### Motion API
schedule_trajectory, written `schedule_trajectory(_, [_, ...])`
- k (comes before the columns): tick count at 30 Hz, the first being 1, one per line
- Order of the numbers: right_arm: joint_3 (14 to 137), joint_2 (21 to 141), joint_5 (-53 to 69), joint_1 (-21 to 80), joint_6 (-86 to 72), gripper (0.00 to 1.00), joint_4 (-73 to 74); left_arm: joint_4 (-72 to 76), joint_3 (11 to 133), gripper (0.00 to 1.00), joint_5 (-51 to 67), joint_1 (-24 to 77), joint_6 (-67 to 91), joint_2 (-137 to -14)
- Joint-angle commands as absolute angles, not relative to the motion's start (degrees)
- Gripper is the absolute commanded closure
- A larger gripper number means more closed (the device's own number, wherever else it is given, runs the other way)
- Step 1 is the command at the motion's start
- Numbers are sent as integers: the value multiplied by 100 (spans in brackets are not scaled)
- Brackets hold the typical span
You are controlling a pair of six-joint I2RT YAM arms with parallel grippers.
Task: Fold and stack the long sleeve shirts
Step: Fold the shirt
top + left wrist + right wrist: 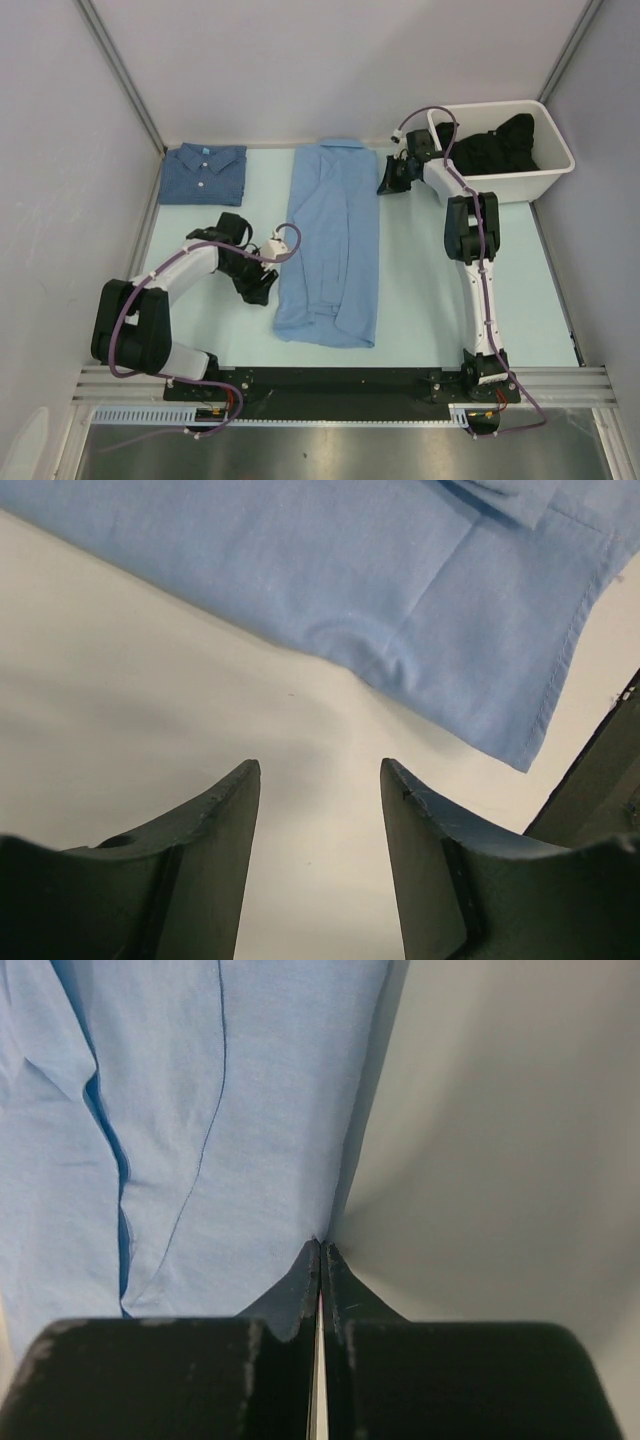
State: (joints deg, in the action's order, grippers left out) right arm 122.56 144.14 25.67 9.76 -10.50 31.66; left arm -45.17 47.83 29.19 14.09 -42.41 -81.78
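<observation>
A light sky-blue shirt [335, 240] lies lengthwise in the middle of the table, folded into a long strip with its collar at the far end. A darker denim-blue shirt [203, 172] sits folded at the back left. My left gripper [262, 290] hovers open over bare table just left of the light shirt's near hem [400, 600], with nothing between its fingers [320, 770]. My right gripper [385, 182] is at the shirt's far right edge. In the right wrist view its jaws [320, 1243] are shut on that edge of the cloth [200, 1110], which lies smooth at the tips.
A white bin [555, 170] holding dark clothes [495, 145] stands at the back right, just behind the right arm. Walls enclose the table on the left, back and right.
</observation>
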Motion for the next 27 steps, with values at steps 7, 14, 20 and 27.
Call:
schedule_trajectory(7, [11727, 13309, 3207, 765, 252, 67, 3674, -3824, 5623, 40, 3664, 1634, -3498, -8183])
schedule_trajectory(14, [10601, 11200, 3621, 808, 1282, 20, 3779, -3078, 6635, 23, 3972, 1670, -3190, -7428])
schedule_trajectory(20, [8555, 9494, 4216, 1055, 1180, 0, 2157, -1361, 6652, 1, 3864, 1661, -2044, -7302])
schedule_trajectory(27, [7763, 9300, 4879, 1799, 4739, 3, 4737, -4966, 5685, 7, 4247, 1644, -7010, -6963])
